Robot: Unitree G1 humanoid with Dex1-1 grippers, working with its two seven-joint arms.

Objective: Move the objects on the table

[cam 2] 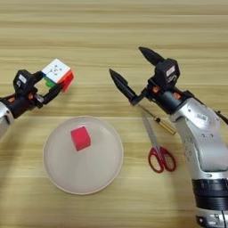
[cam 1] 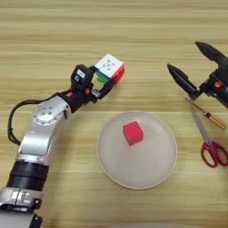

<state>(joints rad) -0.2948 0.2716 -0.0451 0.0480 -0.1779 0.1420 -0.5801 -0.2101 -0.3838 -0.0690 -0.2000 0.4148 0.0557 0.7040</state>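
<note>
The whole view is filled by a light wooden table, streaked with grain running from nine to three o'clock. Soft, even light is cast, and faint shadows are thrown towards six o'clock.

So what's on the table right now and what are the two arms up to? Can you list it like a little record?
table: light wood
left gripper: shut on the puzzle cube, left of centre
right gripper: open, holding nothing, above the scissors' blades
plate: round, off-white, near the front
red cube: resting on the plate
scissors: red handles, closed, lying right of the plate
</note>
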